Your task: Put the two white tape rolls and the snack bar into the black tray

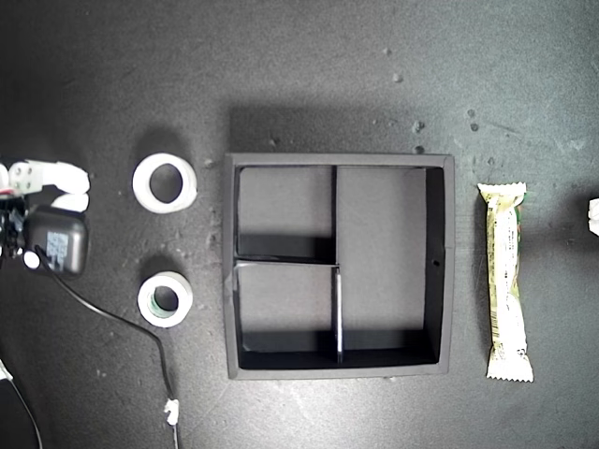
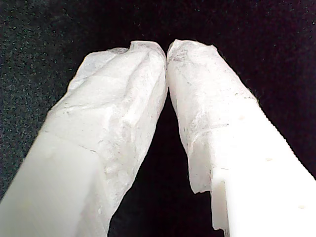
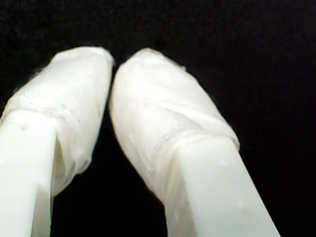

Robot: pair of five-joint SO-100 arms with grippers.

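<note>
The black tray (image 1: 447, 267) sits mid-table in the exterior view, its three compartments holding nothing. To its left in that view lie a plain white tape roll (image 1: 142, 183) and, nearer the front, a white tape roll with a greenish core (image 1: 147, 301). The snack bar (image 1: 505, 281) lies lengthwise to the tray's right in that view. My first gripper (image 2: 166, 49) is shut, its tape-wrapped tips touching over bare black surface. My second gripper (image 3: 112, 64) is shut too, with nothing held. The wrist views do not show which arm is which.
An arm (image 1: 51, 234) with white fingers (image 1: 65, 176) rests at the exterior view's left edge, beside the plain roll. A black cable (image 1: 140, 327) runs from it toward the front. A white part (image 1: 593, 217) peeks in at the exterior view's right edge.
</note>
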